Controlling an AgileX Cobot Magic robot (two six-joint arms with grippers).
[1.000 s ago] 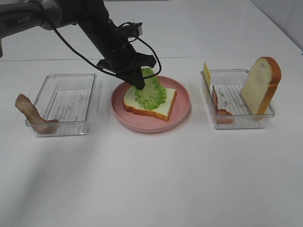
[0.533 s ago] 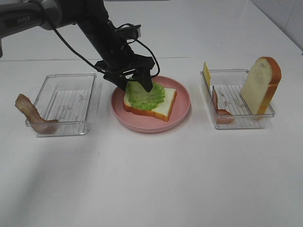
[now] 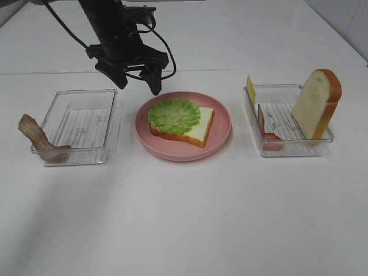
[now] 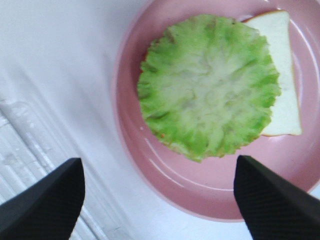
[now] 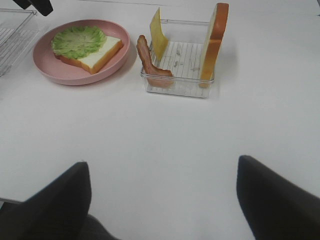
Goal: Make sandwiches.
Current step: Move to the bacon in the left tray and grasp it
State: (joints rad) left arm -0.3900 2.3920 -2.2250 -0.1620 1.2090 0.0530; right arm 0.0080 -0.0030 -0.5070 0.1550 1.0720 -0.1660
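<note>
A bread slice (image 3: 196,129) lies on the round pink plate (image 3: 221,123) with a green lettuce leaf (image 3: 173,115) flat on top; both also show in the left wrist view (image 4: 210,85) and the right wrist view (image 5: 78,40). My left gripper (image 3: 138,84) is open and empty, raised above the plate's back left edge. A second bread slice (image 3: 317,103), a cheese slice (image 3: 250,90) and a bacon strip (image 3: 265,131) stand in the right tray (image 3: 287,146). Another bacon strip (image 3: 39,140) hangs over the left tray's corner. My right gripper (image 5: 162,200) is open over bare table, out of the exterior view.
The clear left tray (image 3: 77,126) stands left of the plate. White table surface lies in front of the plate and trays.
My left gripper let go of the lettuce, which now lies flat on the bread, and has risen and moved back to the left, away from the plate.
</note>
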